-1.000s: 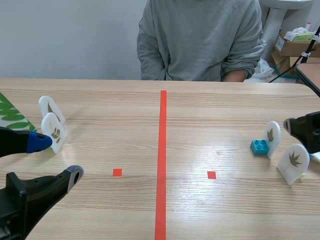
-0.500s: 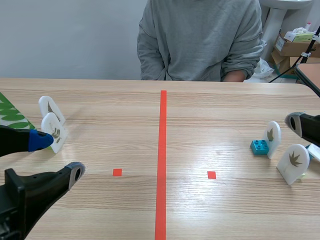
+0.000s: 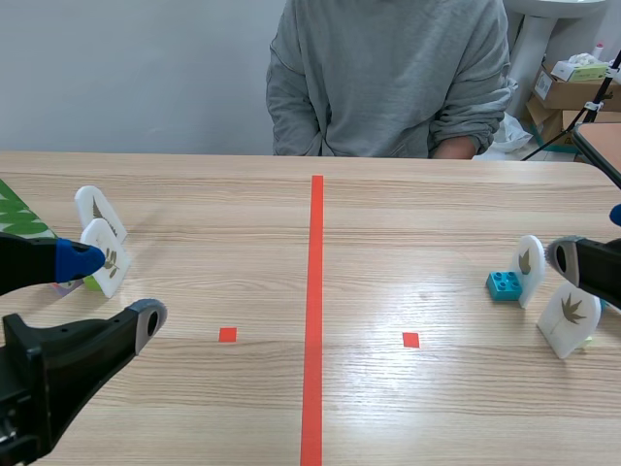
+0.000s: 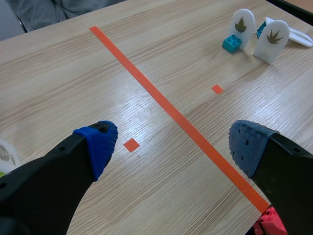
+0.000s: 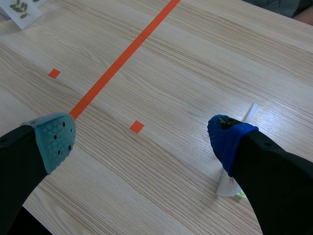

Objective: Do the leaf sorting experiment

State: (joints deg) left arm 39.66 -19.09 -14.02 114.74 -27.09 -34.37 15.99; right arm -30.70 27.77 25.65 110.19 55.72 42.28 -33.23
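Fingers of left gripper (image 4: 171, 144) and right gripper (image 5: 142, 136) gape empty, apparently readied to grasp the upright leaf cards (image 3: 570, 313)

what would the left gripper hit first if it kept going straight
Probably nothing: the open left gripper points across bare table, over tape marks only. The far leaf cards and teal block seem to lie beside that line; depth unclear.

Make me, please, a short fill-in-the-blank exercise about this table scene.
1. The left gripper and the right gripper are both ____.
2. The teal block stands on the robot's ____ side of the tape line.
3. On the left side of that line stand ____ white leaf cards.
Missing words: open; right; two.
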